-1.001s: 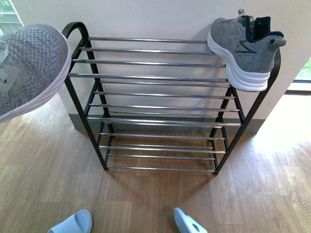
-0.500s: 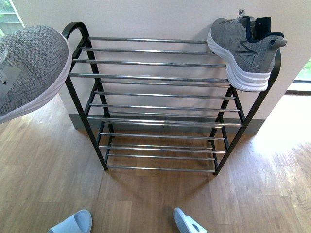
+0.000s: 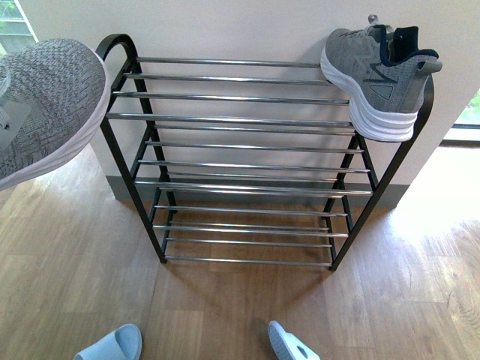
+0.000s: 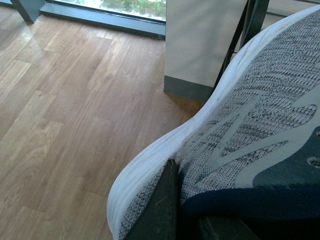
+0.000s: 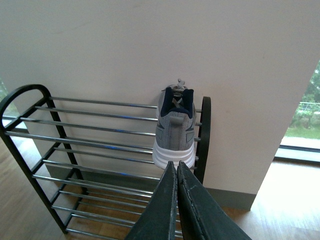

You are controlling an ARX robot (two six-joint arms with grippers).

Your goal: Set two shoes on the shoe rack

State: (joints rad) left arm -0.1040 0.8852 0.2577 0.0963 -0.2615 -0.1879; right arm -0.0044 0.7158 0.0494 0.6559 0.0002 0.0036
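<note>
Upper left: grey sneaker (image 3: pixel 45 105) clamped in left gripper (image 4: pixel 184 212), beside the shoe rack (image 3: pixel 225 118); top bars bare between. Upper right: second sneaker (image 3: pixel 375 75) overhangs the rack's end; right gripper (image 5: pixel 176 167) fingers together.

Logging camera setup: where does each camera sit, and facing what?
Front: on the body, looking down at shoe rack, placed sneaker, held sneaker; no arms.
Left wrist: on left arm, facing floor; left tool grips held sneaker.
Right wrist: on right arm, facing shoe rack; shut right tool shows.
Front and right wrist share the placed sneaker.
</note>
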